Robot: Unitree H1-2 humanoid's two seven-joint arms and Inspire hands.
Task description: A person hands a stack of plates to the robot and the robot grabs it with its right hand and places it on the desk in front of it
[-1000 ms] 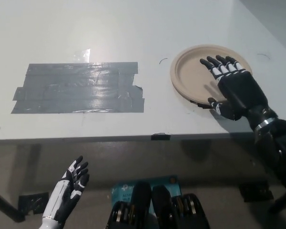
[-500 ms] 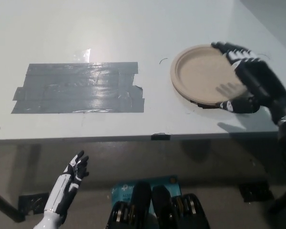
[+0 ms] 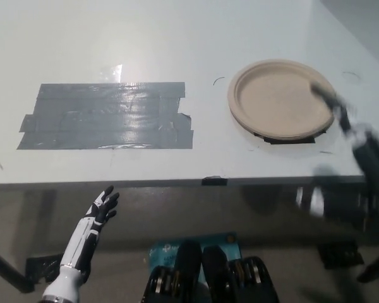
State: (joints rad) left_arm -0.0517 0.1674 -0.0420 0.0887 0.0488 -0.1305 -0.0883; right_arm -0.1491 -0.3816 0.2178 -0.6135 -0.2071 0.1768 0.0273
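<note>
The stack of tan plates [image 3: 279, 99] lies flat on the white desk [image 3: 177, 44] at the right, over a dark tape mark. From above it reads as one round plate. My black right hand [image 3: 357, 139] is a motion-blurred streak just off the plates' right rim, near the desk's right front corner. It holds nothing and its fingers stretch out. My white left hand [image 3: 93, 221] rests low at the lower left, below the desk's front edge, fingers apart and empty.
A wide patch of grey duct tape [image 3: 106, 117] covers the desk's left middle. A small black tape mark [image 3: 213, 181] sits on the front edge. Below the edge is the floor with a blue sheet [image 3: 167, 247].
My right hand has let go of the plates and pulled away to the right and toward the desk's front edge. The plates stay put. My left hand has risen slightly.
</note>
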